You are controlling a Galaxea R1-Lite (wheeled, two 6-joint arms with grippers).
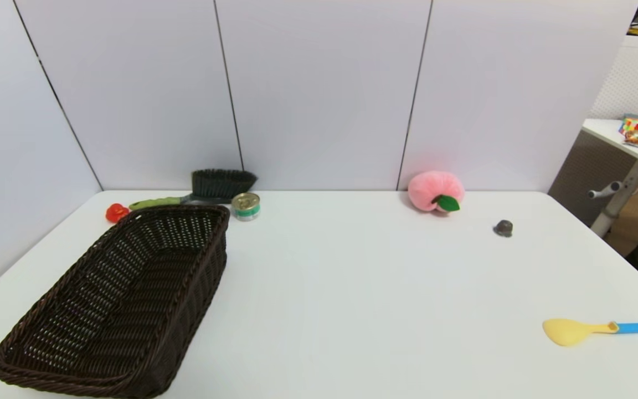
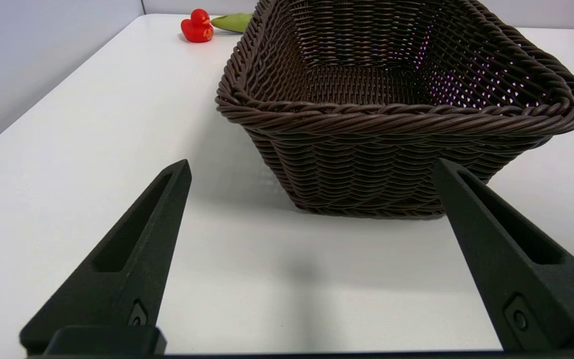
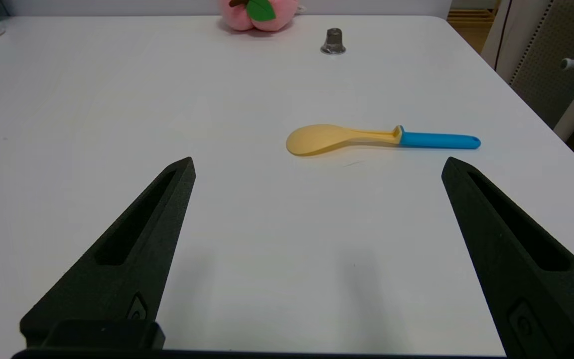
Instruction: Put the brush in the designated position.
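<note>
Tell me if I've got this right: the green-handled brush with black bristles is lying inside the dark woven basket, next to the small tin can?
Not quite. The green-handled brush with black bristles lies on the white table behind the dark woven basket, not inside it; the head view shows that. It is indeed next to the small tin can.

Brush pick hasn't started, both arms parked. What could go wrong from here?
1. The brush lies at the table's far edge by the wall, behind the basket; the left hand, open and short of the basket's near end, may catch the rim when reaching over.
2. The tin can and red duck sit close beside the brush and could get knocked.
3. The right hand, open, faces the yellow spoon, a possible wrong pick.
</note>
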